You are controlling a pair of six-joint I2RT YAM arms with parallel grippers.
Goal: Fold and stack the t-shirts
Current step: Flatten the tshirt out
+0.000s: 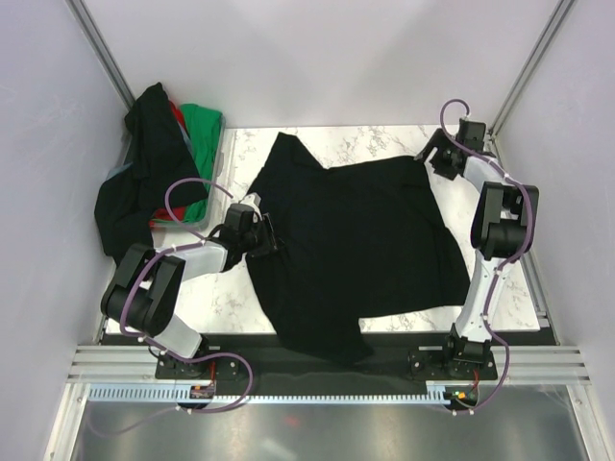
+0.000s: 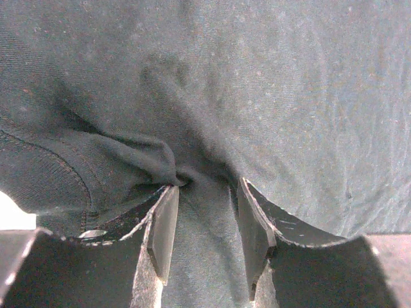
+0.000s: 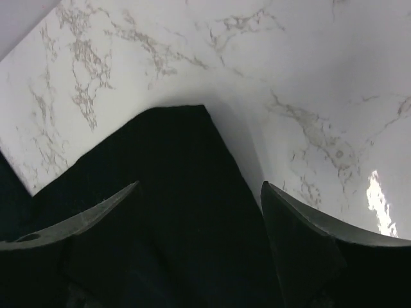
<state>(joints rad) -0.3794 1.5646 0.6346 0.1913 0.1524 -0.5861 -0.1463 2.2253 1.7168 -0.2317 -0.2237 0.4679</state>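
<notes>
One black t-shirt (image 1: 365, 235) lies spread on the white marble table (image 1: 384, 137), a sleeve pointing to the far left and its lower left part hanging over the near edge. At the shirt's left edge, my left gripper (image 1: 267, 240) presses down on it. In the left wrist view the left gripper (image 2: 207, 186) is open, with the dark cloth (image 2: 270, 83) puckered at its fingertips (image 2: 164, 224). My right gripper (image 1: 430, 158) is at the shirt's far right corner. There the right gripper (image 3: 199, 185) is wide open just above the black corner (image 3: 160, 160), holding nothing.
A pile of other t-shirts sits in a bin (image 1: 219, 163) at the far left: a black one (image 1: 149, 168) draped over the side, a green one (image 1: 202, 130) and a red one (image 1: 176, 115). Grey walls and metal posts enclose the table. Bare marble (image 3: 289, 77) shows beyond the corner.
</notes>
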